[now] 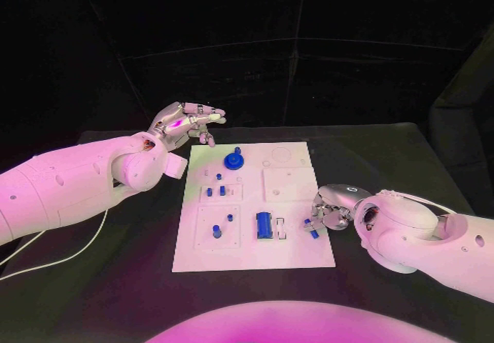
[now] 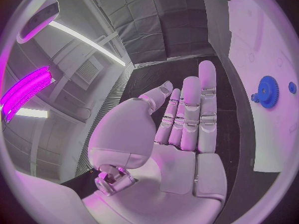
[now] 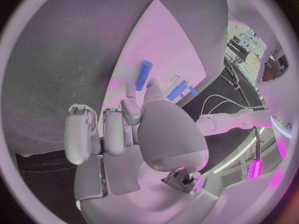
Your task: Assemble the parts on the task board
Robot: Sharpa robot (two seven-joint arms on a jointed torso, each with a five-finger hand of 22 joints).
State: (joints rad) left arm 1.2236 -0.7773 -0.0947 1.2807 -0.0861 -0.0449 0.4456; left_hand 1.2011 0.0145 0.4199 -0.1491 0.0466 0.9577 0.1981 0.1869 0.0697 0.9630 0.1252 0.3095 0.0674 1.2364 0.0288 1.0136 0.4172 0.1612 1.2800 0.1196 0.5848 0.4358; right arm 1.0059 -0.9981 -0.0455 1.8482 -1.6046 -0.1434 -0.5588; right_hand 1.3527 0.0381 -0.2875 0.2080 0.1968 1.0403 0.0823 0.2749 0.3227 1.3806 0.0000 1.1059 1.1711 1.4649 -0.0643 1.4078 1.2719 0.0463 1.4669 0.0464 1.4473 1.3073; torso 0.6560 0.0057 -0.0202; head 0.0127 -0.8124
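On the black worktop (image 1: 391,153) the white task board (image 1: 255,207) is lying lengthwise between the two arms, and several blue parts are sitting on it. Toward its far end a blue gear (image 1: 235,160) is resting flat; the left wrist view is showing the same gear (image 2: 268,91) on the white plate. Nearer the middle, small blue pegs (image 1: 214,190) are standing in a recessed square, and another small blue piece (image 1: 216,231) is sitting in the square below. A blue cylinder (image 1: 265,225) is lying near the close end.

Beyond the board's far left corner the left hand (image 1: 188,123) is hovering above the worktop, holding nothing; in its wrist view the fingers (image 2: 199,104) are stretching out straight, loose and released. At the board's right edge the right hand (image 1: 335,204) is reaching down beside a small blue part (image 1: 308,227). Its fingers (image 3: 106,132) are curling inward, but I cannot tell whether they are grasping anything. A white cable (image 1: 62,254) is trailing across the worktop under the left arm.
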